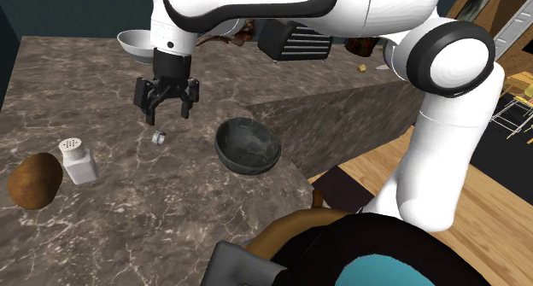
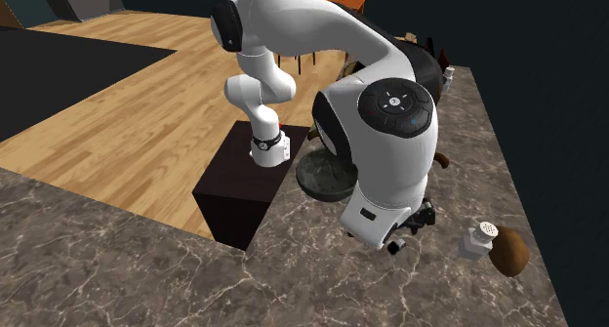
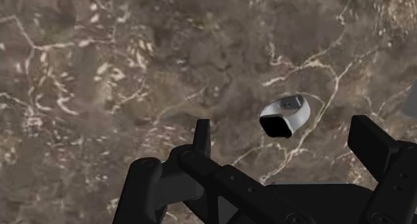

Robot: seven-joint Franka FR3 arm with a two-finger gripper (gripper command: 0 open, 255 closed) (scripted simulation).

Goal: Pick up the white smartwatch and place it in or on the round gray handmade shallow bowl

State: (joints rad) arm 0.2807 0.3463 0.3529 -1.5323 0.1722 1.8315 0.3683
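The small white smartwatch (image 1: pixel 159 137) lies on the brown marbled counter (image 1: pixel 102 79), a short way to the shoulder view's left of the round dark grey bowl (image 1: pixel 248 145). My black gripper (image 1: pixel 167 113) hangs open just above the watch, not touching it. In the wrist view the watch (image 3: pixel 286 116) with its dark face lies on the stone between and beyond the two spread fingers (image 3: pixel 202 137), nearer the one on the far side. In the second exterior view the bowl (image 2: pixel 325 175) sits behind the arm, and the gripper (image 2: pixel 412 232) hangs low over the counter.
A white shaker (image 1: pixel 78 160) and a brown potato (image 1: pixel 35 180) lie at the shoulder view's left. A pale shallow bowl (image 1: pixel 137 43) and a black ribbed appliance (image 1: pixel 295 42) sit at the counter's back. The counter edge drops to wooden floor (image 1: pixel 487 199) beside the dark bowl.
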